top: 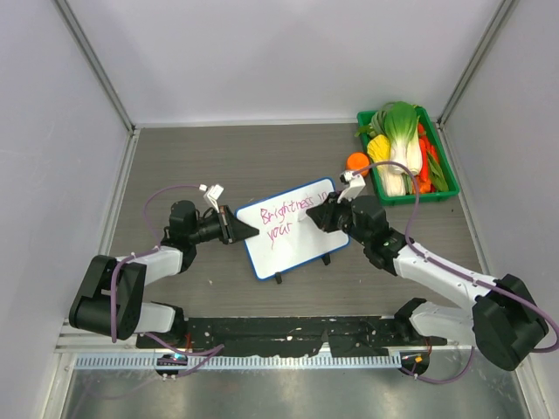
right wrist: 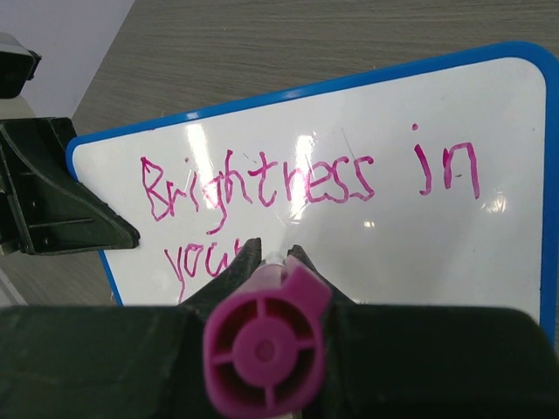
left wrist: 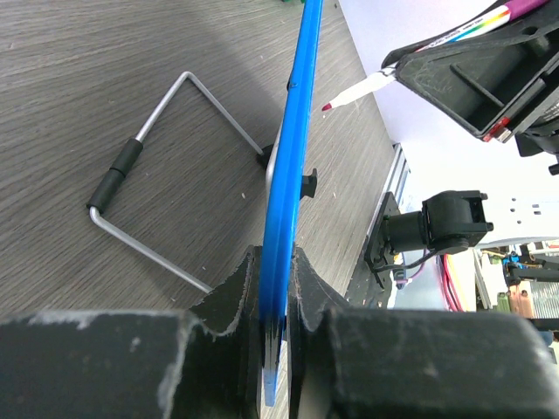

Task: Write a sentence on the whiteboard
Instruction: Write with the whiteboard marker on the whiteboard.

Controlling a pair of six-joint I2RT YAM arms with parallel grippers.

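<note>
Stage of writing with the second line under way. At left, the left arm lies low over the grey wood-grain table point(top: 175, 157), forearm reaching rightward; the left gripper point(top: 238, 229) is narrowed onto the left edge of the small white whiteboard point(top: 301, 243) with thin blue frame, both jaws pinching that frame, as the left wrist view confirms point(left wrist: 278, 271). The board stands tilted at table centre, propped on a bent wire stand point(left wrist: 148, 140) behind it. The pink handwritten sentence point(right wrist: 262, 188) reads "Brightness in" on the upper line and "your" beneath. At right, the right arm stretches leftward from its base, wrist angled toward the board face; the right gripper point(top: 327, 214) is clamped on a magenta-capped marker point(right wrist: 266, 349), whose tip point(left wrist: 327, 106) hangs just off the surface. Judged from the short lower line, the text is unfinished: the next move calls for setting the tip right of "your" and pressing lightly while the left grip braces the board. A green plastic crate point(top: 406, 198) of vegetables sits far right, apart.
</note>
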